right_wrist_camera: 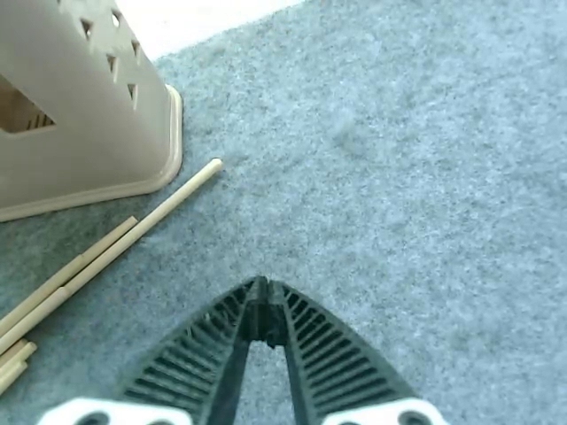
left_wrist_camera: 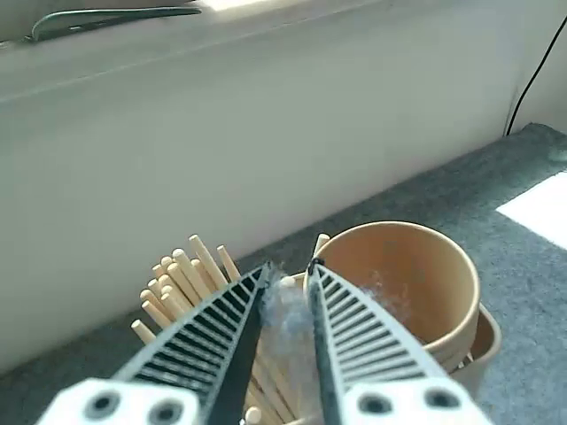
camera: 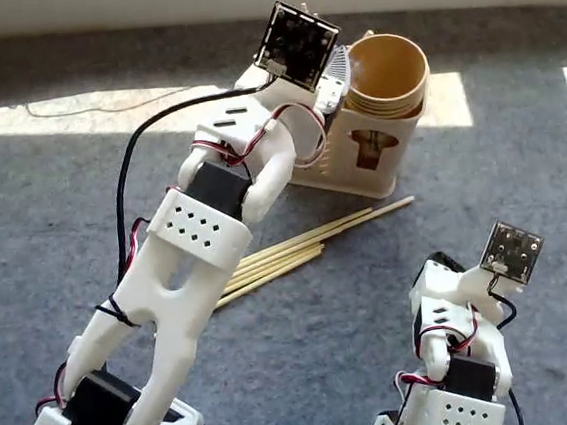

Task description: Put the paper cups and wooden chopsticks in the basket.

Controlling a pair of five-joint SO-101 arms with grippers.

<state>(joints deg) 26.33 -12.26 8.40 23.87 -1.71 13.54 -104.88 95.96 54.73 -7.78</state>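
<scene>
Left wrist view: left pincer [left_wrist_camera: 290, 266] slightly parted over upright chopsticks [left_wrist_camera: 177, 285], paper cups [left_wrist_camera: 403, 279]. High view: loose chopsticks [camera: 307, 242] beside basket [camera: 353, 173]; right pincer [right_wrist_camera: 266, 312] closed, empty.

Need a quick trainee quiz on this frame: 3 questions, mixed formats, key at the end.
1. True or false: some chopsticks lie on the carpet beside the basket.
2. Multiple choice: the right gripper is
A) shut, above bare carpet
B) shut on a chopstick
C) open over the basket
3. Fill in: the left gripper hangs open over the basket, next to the stacked paper ___.

Key
1. True
2. A
3. cups
</scene>
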